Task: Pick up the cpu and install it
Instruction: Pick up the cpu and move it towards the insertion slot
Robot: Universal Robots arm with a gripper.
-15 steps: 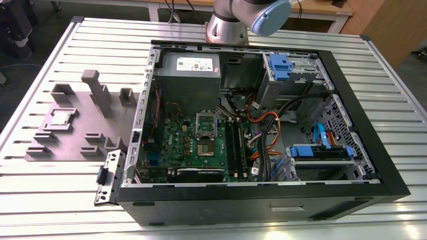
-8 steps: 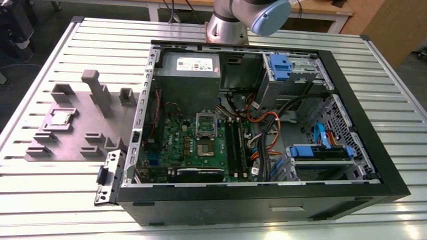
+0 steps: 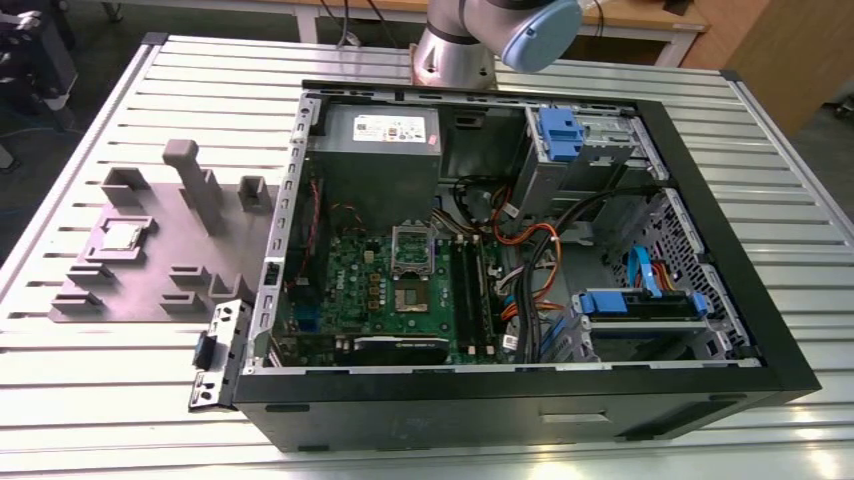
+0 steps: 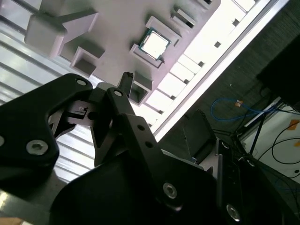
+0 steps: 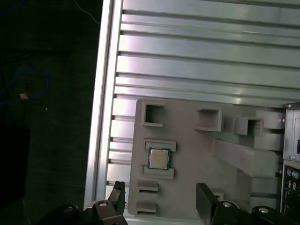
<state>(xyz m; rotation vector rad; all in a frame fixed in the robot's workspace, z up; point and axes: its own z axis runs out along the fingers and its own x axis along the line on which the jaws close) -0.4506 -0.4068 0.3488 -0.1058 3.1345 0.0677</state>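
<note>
Silvery and square, the cpu point(image 5: 158, 159) lies flat in a recess of the grey fixture plate point(image 5: 197, 154) on the ribbed aluminium worktop point(image 5: 211, 70). The jaws stand apart and empty over the plate; the cpu lies ahead of them, touching neither. Beside the plate sits an open computer case point(image 3: 534, 400).

Overhead glare washes the table point(image 4: 234, 18); floor point(image 5: 47, 117) dark.
</note>
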